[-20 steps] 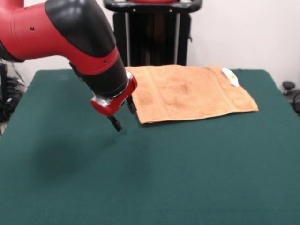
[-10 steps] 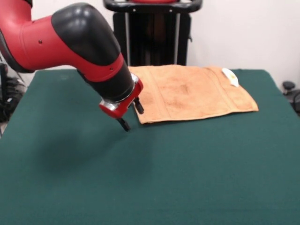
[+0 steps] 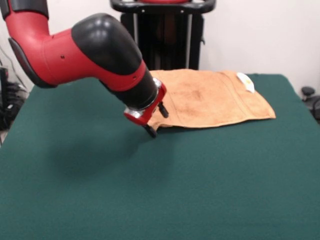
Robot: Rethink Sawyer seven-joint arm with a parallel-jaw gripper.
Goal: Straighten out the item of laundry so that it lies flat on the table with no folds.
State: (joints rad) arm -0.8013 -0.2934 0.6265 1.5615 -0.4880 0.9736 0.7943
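You have the towel (image 3: 212, 100) lying on the table (image 3: 200, 190) toward its far side, right of centre, with its tag (image 3: 245, 82) near the far right edge. The arm (image 3: 85, 52) reaches in from the upper left, and its gripper (image 3: 156, 121) sits at the towel's near left corner, right at the edge. The table's near half lies in front of both.

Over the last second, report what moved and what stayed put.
The gripper swept rightward in the front view and slightly down, reaching the towel at its near left corner, fingers apart, nothing gripped. That corner's edge now looks slightly lifted; the rest lies unchanged on the table.
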